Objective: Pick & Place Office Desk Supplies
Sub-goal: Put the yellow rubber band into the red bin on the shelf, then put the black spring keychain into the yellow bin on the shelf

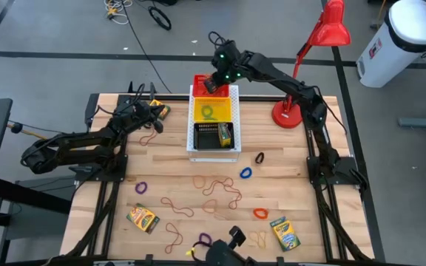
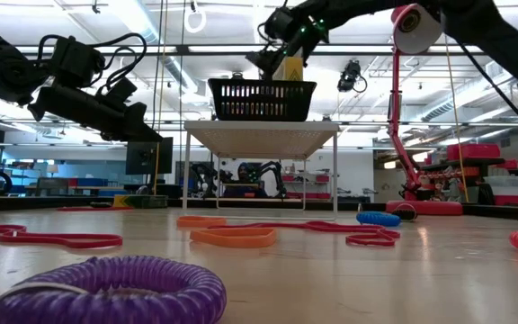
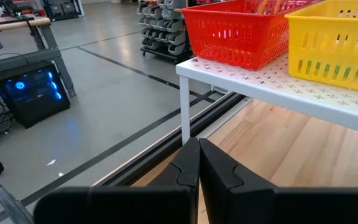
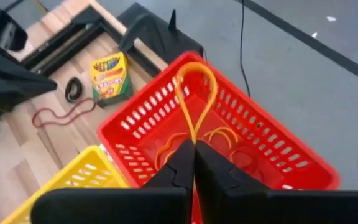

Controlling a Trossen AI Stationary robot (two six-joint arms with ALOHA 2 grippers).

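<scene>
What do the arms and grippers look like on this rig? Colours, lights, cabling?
Both arms are black, jointed segments with exposed black cables looped along them. The left gripper and right gripper each have two flat, matte black fingers with stepped inner edges, on a wide black bar. The right arm's wrist shows small green lights. No readable markings are visible.
</scene>
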